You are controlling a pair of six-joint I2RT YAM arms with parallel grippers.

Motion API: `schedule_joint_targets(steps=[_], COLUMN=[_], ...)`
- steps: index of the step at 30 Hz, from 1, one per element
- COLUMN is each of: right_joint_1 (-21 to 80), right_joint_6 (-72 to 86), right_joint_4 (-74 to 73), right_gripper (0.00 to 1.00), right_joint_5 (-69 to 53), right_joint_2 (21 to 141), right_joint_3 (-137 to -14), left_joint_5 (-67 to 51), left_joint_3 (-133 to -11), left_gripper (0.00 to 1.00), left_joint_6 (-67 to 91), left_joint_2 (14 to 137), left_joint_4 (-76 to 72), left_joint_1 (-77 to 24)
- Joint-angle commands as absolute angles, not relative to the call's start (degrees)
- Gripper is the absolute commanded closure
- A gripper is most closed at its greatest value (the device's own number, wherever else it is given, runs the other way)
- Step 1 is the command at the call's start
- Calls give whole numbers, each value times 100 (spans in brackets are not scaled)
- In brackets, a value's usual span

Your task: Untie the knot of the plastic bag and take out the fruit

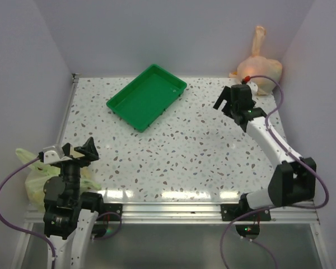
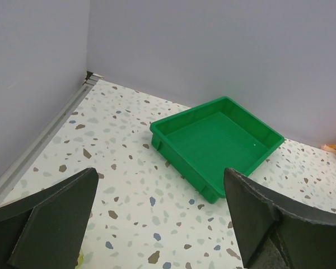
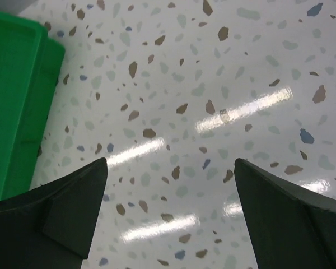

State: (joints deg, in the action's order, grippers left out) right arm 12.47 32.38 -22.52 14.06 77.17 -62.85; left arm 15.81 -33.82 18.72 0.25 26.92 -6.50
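White links, black joints on left arm (image 1: 66, 193) and right arm (image 1: 267, 136). Purple cables (image 1: 327, 193) looped at 5 and 7 o'clock. Black wedge fingers on left claw (image 1: 71, 151), right claw (image 1: 231, 101).

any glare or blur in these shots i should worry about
Right wrist: bright streaks of reflected light cross the table, though the speckles between them stay sharp. Top external: a row of glare patches lies along the table's near edge; the rest is evenly lit. Left wrist: soft, even light, the green tray crisp, no glare.
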Motion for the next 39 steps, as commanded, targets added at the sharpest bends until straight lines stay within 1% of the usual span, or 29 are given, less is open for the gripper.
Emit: schedule_joint_targets(steps=[1, 2, 3, 5, 6, 7, 8, 9, 12, 15, 18, 20, 22, 23, 25, 26, 27, 29, 30, 32, 35, 36, 39], right_joint_1=[1143, 1064, 1037, 959, 923, 836, 791, 721, 537, 378, 229, 123, 36, 9, -148, -167, -176, -176, -176, -176, -167, -167, -106], right_joint_6=[4436, 4543, 4648, 4658, 4650, 4632, 4632, 4675, 4781, 4772, 4755, 4781, 4773, 4738, 4711, 4694, 4641, 4588, 4536, 4448, 4324, 4289, 4184], right_joint_4=[-1565, -1495, -1459, -1319, -1266, -1213, -1204, -1230, -1450, -1398, -1389, -1380, -1206, -1100, -932, -897, -870, -765, -704, -501, -519, -510, -387], right_gripper=[1, 1, 1, 1, 1, 1, 1, 1, 1, 1, 1, 4, 11, 22, 33, 46, 53, 70, 87, 99, 100, 100, 100], right_joint_5=[2529, 2697, 3081, 3426, 3610, 3804, 3893, 3954, 4201, 4350, 4395, 4360, 4255, 4158, 3912, 3842, 3710, 3648, 3604, 3499, 3086, 2946, 2401], right_joint_2=[8549, 9152, 9410, 9973, 10472, 10703, 10923, 11386, 12169, 12655, 13226, 13560, 13693, 13780, 13808, 13790, 13755, 13615, 13388, 13141, 12561, 12159, 11472], right_joint_3=[-7212, -7433, -7879, -8339, -8576, -9031, -9279, -9768, -10648, -11265, -11749, -11926, -11988, -11962, -11874, -11839, -11734, -11541, -11253, -10822, -10355, -9910, -8897], left_joint_5=[1494, 1477, 1468, 1441, 1424, 1398, 1380, 1362, 1336, 1283, 1257, 1239, 1222, 1213, 1204, 1195, 1187, 1151, 1143, 1143, 1134, 1125, 1090], left_joint_3=[-3313, -3305, -3313, -3305, -3305, -3305, -3305, -3296, -3305, -3313, -3313, -3313, -3313, -3313, -3313, -3313, -3313, -3305, -3296, -3305, -3296, -3296, -3287], left_gripper=[0, 0, 0, 0, 0, 0, 0, 0, 0, 0, 0, 0, 0, 0, 0, 0, 0, 0, 0, 0, 0, 0, 0], left_joint_6=[1872, 1863, 1863, 1855, 1846, 1846, 1837, 1837, 1828, 1811, 1819, 1802, 1810, 1793, 1793, 1793, 1793, 1775, 1775, 1775, 1775, 1775, 1758], left_joint_2=[132, 149, 158, 202, 228, 246, 298, 316, 404, 474, 536, 589, 615, 633, 624, 624, 624, 598, 598, 554, 475, 449, 378], left_joint_4=[2435, 2426, 2426, 2417, 2417, 2408, 2400, 2399, 2382, 2373, 2364, 2364, 2355, 2355, 2355, 2355, 2347, 2338, 2329, 2329, 2329, 2320, 2311], left_joint_1=[-615, -624, -624, -624, -615, -624, -624, -615, -615, -598, -580, -571, -554, -554, -527, -519, -501, -501, -492, -492, -492, -492, -492])
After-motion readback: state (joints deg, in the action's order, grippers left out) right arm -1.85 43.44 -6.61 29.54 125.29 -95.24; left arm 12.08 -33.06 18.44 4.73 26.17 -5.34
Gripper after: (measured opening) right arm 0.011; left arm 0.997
